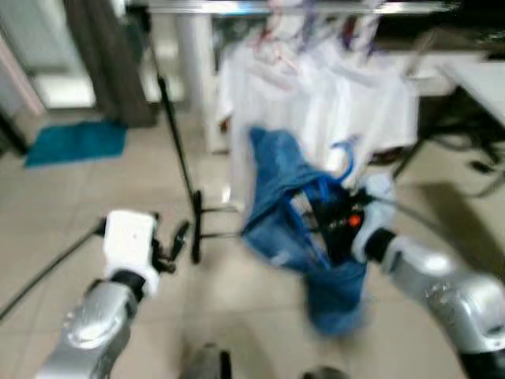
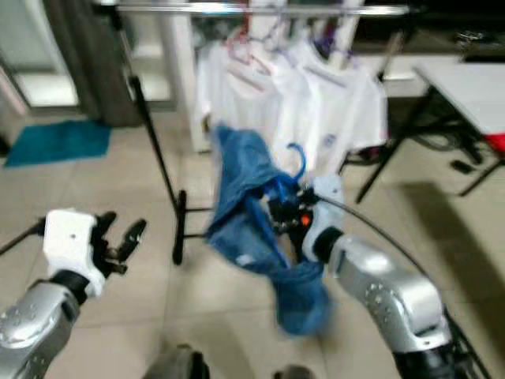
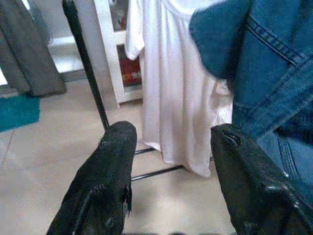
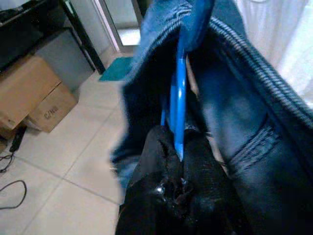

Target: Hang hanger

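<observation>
A blue plastic hanger (image 2: 295,166) carries a blue denim garment (image 2: 248,213) in mid-air, below and in front of the clothes rail (image 2: 260,9). My right gripper (image 2: 286,215) is shut on the hanger; in the right wrist view the black fingers (image 4: 168,171) pinch the blue hanger bar (image 4: 179,98) inside the denim. The hanger's hook points up, well under the rail. My left gripper (image 2: 118,237) is open and holds nothing, low on the left; between its fingers (image 3: 105,181) I see the floor and the white shirts.
Several white shirts (image 2: 300,103) hang on the rail. The rack's black upright and foot (image 2: 170,205) stand left of the garment. A white table (image 2: 465,87) is at the right, a teal mat (image 2: 59,142) far left, cardboard boxes (image 4: 29,93) on the tiled floor.
</observation>
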You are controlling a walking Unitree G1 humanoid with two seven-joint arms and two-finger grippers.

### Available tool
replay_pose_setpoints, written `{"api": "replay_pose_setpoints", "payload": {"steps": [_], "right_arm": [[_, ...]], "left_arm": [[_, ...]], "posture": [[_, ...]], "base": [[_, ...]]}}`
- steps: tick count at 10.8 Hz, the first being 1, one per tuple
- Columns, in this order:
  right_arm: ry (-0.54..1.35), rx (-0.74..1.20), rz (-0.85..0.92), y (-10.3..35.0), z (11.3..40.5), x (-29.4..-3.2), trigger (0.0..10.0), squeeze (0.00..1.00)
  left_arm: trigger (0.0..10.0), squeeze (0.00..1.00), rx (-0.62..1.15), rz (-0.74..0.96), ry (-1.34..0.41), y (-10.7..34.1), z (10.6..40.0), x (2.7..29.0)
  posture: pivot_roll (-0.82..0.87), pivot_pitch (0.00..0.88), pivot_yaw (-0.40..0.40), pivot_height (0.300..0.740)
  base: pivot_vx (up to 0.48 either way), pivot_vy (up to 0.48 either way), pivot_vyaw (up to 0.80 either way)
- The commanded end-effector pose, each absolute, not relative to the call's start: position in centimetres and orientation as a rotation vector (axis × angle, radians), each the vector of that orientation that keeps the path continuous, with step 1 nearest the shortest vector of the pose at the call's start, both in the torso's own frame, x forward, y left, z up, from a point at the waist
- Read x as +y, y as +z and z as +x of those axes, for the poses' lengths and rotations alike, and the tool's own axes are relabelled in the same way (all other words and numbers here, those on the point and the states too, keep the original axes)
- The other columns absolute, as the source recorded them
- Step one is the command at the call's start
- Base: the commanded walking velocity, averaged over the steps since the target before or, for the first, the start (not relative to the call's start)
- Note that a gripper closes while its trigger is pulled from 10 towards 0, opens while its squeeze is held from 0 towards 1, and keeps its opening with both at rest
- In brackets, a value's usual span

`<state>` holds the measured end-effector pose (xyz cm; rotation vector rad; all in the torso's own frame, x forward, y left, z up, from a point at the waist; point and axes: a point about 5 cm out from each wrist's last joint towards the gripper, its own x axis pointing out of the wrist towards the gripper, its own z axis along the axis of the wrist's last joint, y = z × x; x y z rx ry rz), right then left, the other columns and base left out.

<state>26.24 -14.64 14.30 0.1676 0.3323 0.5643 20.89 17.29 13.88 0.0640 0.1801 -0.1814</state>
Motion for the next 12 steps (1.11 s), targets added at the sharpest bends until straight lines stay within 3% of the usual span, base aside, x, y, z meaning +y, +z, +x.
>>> {"api": "replay_pose_setpoints", "payload": {"steps": [1, 3, 6, 8, 9, 12], "right_arm": [[0.565, 0.256, 0.151, 15.6, 26.7, -14.9, 10.0, 0.0], [0.564, 0.244, 0.14, 15.6, 26.8, -14.8, 10.0, 0.0], [0.526, 0.228, 0.076, 15.2, 27.1, -14.4, 10.0, 0.0], [0.633, 0.242, 0.068, 15.5, 27.0, -14.1, 10.0, 0.0], [0.659, 0.247, 0.053, 15.5, 27.1, -14.0, 10.0, 0.0], [0.699, 0.28, 0.014, 15.7, 27.5, -15.0, 10.0, 0.0]], "left_arm": [[10.0, 0.0, 0.182, 0.057, -0.177, 13.8, 20.7, 17.1], [10.0, 0.0, 0.176, 0.055, -0.178, 13.7, 20.8, 17.1], [10.0, 0.0, 0.189, 0.05, -0.13, 13.0, 20.7, 17.5], [10.0, 0.0, 0.22, 0.034, -0.13, 12.4, 20.5, 17.9], [10.0, 1.0, 0.215, -0.004, -0.134, 12.3, 20.4, 18.4], [10.0, 1.0, 0.193, 0.022, -0.161, 12.6, 21.3, 18.8]], "posture": [[-0.02, 0.089, 0.034, 0.74], [-0.02, 0.087, 0.035, 0.74], [-0.02, 0.089, 0.031, 0.74], [-0.02, 0.083, 0.038, 0.74], [-0.04, 0.077, 0.048, 0.74], [-0.05, 0.083, 0.027, 0.74]], "base": [[0.0, 0.0, 0.0], [0.0, -0.48, 0.0], [0.0, 0.0, 0.0], [0.0, 0.0, 0.0], [0.0, 0.0, 0.0], [0.0, 0.0, 0.0]]}}
